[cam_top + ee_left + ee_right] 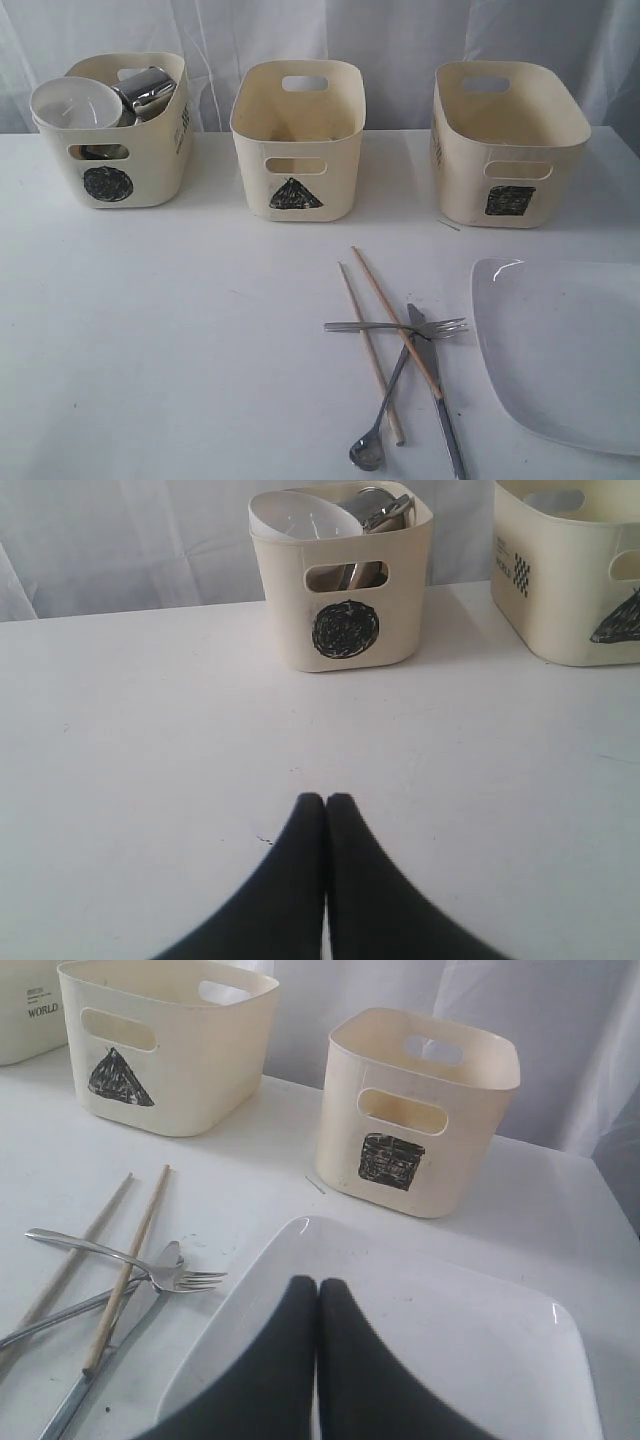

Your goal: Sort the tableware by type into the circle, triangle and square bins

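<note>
1. Three bins stand in a row at the back of the white bench [150,330], with a white curtain [400,30] behind: cream plastic bin marked with a black circle [125,150], cream bin with a black triangle [297,140], and cream bin with a black square [510,150].
2. The circle bin holds a round white bowl [75,103] and a shiny steel mug [150,90], tilted.
3. In front of the triangle bin I see one crossed pile: two wooden chopsticks [367,345], a steel fork [350,326] lying across both, a steel knife [445,420] and a steel spoon [366,453].
4. A large white squarish plate [565,350] lies just beside the pile, in front of the square bin.
5. Left hand [326,802]: black fingers pressed together, empty, over bare bench, facing the circle bin with nothing between.
6. Right hand [318,1285]: fingers together, empty, well above the plate, not touching it.
7. Writing: "WORLD" [42,1010] on the circle bin's side. The rest of the print is too small to read.
</note>
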Action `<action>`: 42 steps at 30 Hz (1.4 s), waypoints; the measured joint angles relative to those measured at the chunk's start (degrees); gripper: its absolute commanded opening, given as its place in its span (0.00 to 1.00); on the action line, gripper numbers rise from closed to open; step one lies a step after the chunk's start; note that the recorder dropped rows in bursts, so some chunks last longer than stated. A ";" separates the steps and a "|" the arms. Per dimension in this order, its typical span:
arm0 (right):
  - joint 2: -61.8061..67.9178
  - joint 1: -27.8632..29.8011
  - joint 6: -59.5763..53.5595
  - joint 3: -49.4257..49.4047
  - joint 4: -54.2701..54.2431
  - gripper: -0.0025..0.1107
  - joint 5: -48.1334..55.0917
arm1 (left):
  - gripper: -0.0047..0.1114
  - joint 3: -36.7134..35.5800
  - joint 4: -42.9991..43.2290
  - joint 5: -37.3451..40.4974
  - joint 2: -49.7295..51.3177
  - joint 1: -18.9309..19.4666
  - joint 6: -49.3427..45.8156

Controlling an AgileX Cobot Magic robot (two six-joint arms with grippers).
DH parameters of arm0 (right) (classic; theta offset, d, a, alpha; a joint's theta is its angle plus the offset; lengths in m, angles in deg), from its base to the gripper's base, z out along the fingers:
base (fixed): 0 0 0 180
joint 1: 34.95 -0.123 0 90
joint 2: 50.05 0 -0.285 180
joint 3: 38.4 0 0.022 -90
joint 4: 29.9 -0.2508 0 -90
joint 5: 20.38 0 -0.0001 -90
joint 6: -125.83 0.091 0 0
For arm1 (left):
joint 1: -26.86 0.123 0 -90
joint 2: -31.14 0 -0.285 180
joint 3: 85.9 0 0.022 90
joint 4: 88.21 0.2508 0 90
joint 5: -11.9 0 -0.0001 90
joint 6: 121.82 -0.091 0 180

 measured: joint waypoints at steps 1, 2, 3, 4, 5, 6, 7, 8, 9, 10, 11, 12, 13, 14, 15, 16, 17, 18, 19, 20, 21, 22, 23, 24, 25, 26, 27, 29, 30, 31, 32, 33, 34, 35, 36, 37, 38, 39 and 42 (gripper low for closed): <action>0.00 0.00 0.00 0.00 0.00 0.02 0.00 | 0.06 0.00 0.00 0.00 0.00 0.00 0.00; 0.00 0.00 0.00 0.00 0.00 0.02 0.00 | 0.06 0.00 0.00 0.00 0.00 0.00 -0.11; 0.00 0.00 0.00 0.00 0.00 0.02 0.13 | 0.06 0.00 0.00 0.00 0.00 0.00 -0.12; 0.00 0.00 0.44 0.00 -0.35 0.02 0.24 | 0.06 0.00 0.00 0.00 0.00 0.00 -0.12; 0.00 0.00 1.82 0.00 -1.27 0.02 0.50 | 0.06 0.00 0.00 0.00 0.00 0.00 -0.12; 0.00 0.00 3.85 0.00 -3.11 0.02 0.60 | 0.06 0.00 0.00 0.00 0.00 0.00 -0.12; 0.00 0.00 6.86 0.00 -4.30 0.02 0.20 | 0.06 0.00 0.00 0.00 0.00 0.00 -0.12; 0.00 0.00 9.93 -0.12 -5.95 0.02 -1.13 | 0.06 0.00 0.00 0.00 0.00 0.00 -0.12; 0.00 0.00 15.01 -0.22 -7.61 0.02 -3.38 | 0.06 0.00 0.00 0.00 0.00 0.00 -0.12; 0.00 0.00 18.25 -0.19 -8.88 0.02 -5.95 | 0.06 0.00 0.00 0.00 0.00 0.00 -0.12; 0.00 0.00 21.00 0.06 -9.61 0.02 -7.81 | 0.06 0.00 0.00 0.00 0.00 0.00 -0.12; 0.00 0.00 24.06 0.89 -10.24 0.02 -9.80 | 0.06 0.00 0.00 0.00 0.00 0.00 -0.12; 0.00 0.00 25.38 2.04 -10.66 0.02 -10.55 | 0.06 0.00 0.00 0.00 0.00 0.00 -0.12; 0.00 0.00 26.33 3.46 -10.82 0.02 -11.29 | 0.06 0.00 0.00 0.00 0.00 0.00 -0.12; 0.00 0.00 26.47 4.98 -11.04 0.02 -11.68 | 0.06 0.00 0.00 0.00 0.00 0.00 -0.12; 0.00 0.00 26.35 6.17 -11.04 0.02 -12.09 | 0.06 0.00 0.00 0.00 0.00 0.00 -0.12; 0.00 0.00 25.79 7.63 -11.04 0.02 -12.50 | 0.06 0.00 0.00 0.00 0.00 0.00 -0.12; 0.00 0.00 25.10 9.04 -11.04 0.02 -12.60 | 0.06 0.00 0.00 0.00 0.00 0.00 -0.12; 0.00 0.00 24.27 10.08 -11.04 0.02 -12.60 | 0.06 0.00 0.00 0.00 0.00 0.00 -0.12; 0.00 0.00 23.14 11.35 -11.04 0.02 -12.60 | 0.06 0.00 0.00 0.00 0.00 0.00 -0.12; 0.00 0.00 22.06 12.57 -11.04 0.02 -12.48 | 0.06 0.00 0.00 0.00 0.00 0.00 -0.12; 0.00 0.00 21.23 13.51 -11.04 0.02 -12.17 | 0.06 0.00 0.00 0.00 0.00 0.00 -0.12; 0.00 0.00 20.33 14.55 -11.04 0.02 -12.05 | 0.06 0.00 0.00 0.00 0.00 0.00 -0.12; 0.00 0.00 19.78 15.27 -11.04 0.02 -12.05 | 0.06 0.00 0.00 0.00 0.00 0.00 -0.12; 0.00 0.00 19.36 15.67 -11.04 0.02 -12.65 | 0.06 0.00 0.00 0.00 0.00 0.00 -0.12; 0.00 0.00 19.24 15.76 -11.04 0.02 -13.22 | 0.06 0.00 0.00 0.00 0.00 0.00 -0.12; 0.00 0.00 19.08 15.76 -11.04 0.02 -14.04 | 0.06 0.00 0.00 0.00 0.00 0.00 -0.12; 0.00 0.00 19.32 16.05 -11.04 0.02 -14.36 | 0.06 0.00 0.00 0.00 0.00 0.00 -0.12; 0.00 0.00 19.73 16.44 -11.04 0.02 -13.13 | 0.06 0.00 0.00 0.00 0.00 0.00 -0.12; 0.00 0.00 20.04 17.06 -11.17 0.02 -10.48 | 0.06 0.00 0.00 0.00 0.00 0.00 -0.12; 0.36 0.00 20.16 17.78 -11.32 0.02 -6.78 | 0.06 0.00 0.00 0.00 0.00 0.00 -0.12; 1.47 0.00 20.32 18.97 -11.67 0.02 -2.72 | 0.06 0.00 0.00 0.00 0.00 0.00 -0.12; 3.42 0.00 20.20 20.36 -12.23 0.02 1.56 | 0.06 0.00 0.00 0.00 0.00 0.00 -0.12; 5.56 0.00 19.15 21.99 -12.49 0.02 5.29 | 0.06 0.00 0.00 0.00 0.00 0.00 -0.12; 8.91 0.00 16.33 23.91 -12.92 0.02 10.40 | 0.06 0.00 0.00 0.00 0.00 0.00 -0.12; 12.86 0.00 12.44 26.00 -13.67 0.02 15.56 | 0.06 0.00 0.00 0.00 0.00 0.00 -0.12; 16.38 0.00 8.16 27.75 -14.32 0.02 19.49 | 0.06 0.00 0.00 0.00 0.00 0.00 -0.12; 21.10 0.00 3.93 30.05 -15.19 0.02 23.87 | 0.06 0.00 0.00 0.04 0.00 0.00 -0.12; 35.68 0.00 -7.85 36.65 -17.88 0.05 33.37 | 0.06 0.00 0.00 0.04 0.00 0.00 -0.12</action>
